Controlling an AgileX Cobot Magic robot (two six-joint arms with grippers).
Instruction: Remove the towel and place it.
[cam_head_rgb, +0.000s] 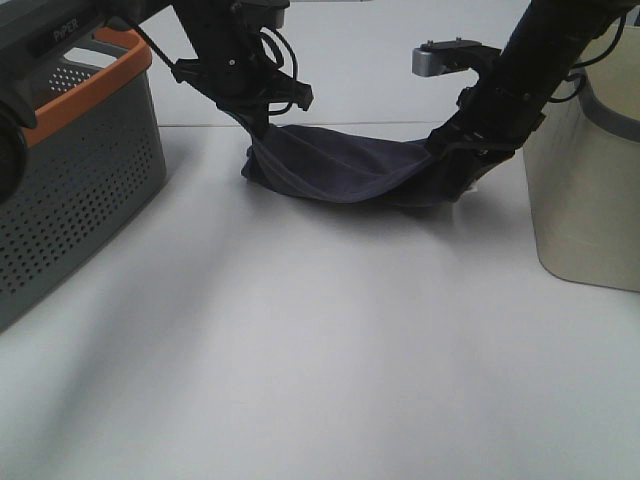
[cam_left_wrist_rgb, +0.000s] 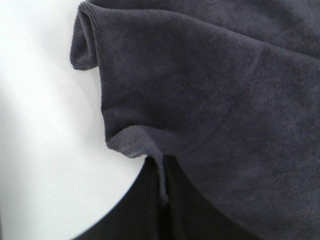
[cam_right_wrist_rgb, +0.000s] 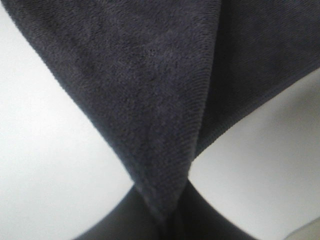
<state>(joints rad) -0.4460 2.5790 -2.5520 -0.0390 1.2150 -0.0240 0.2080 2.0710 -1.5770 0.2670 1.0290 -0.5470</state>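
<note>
Nearest the high camera lies a broad stretch of bare white surface (cam_head_rgb: 320, 360). At the left edge a grey perforated basket (cam_head_rgb: 85, 190) with an orange rim stands on it. At the right edge stands a plain cream bin (cam_head_rgb: 585, 200).

Further back, between these two containers, the towel (cam_head_rgb: 345, 165) hangs in a shallow sling between the two grippers. It is a dark charcoal cloth with a bluish cast, and its upper edge dips in a smooth curve from one held end to the other. The cloth bunches below each held end, and the lowest folds come down to the surface or just above it; I cannot tell whether they touch. A soft shadow lies under the sag.

The left gripper (cam_head_rgb: 262, 128) is clamped on the towel's left end. In its wrist view the nap is short and fuzzy, and a ribbed, stitched hem runs along the edge. One corner curls over on itself, and a fold is drawn tight down between the dark fingers (cam_left_wrist_rgb: 145, 200).

The right gripper (cam_head_rgb: 445, 148) is clamped on the towel's right end. Its wrist view shows the cloth pulled into a taut wedge that narrows into the pinch, with the fine weave plain to see.

Behind them the surface ends at a pale wall.
</note>
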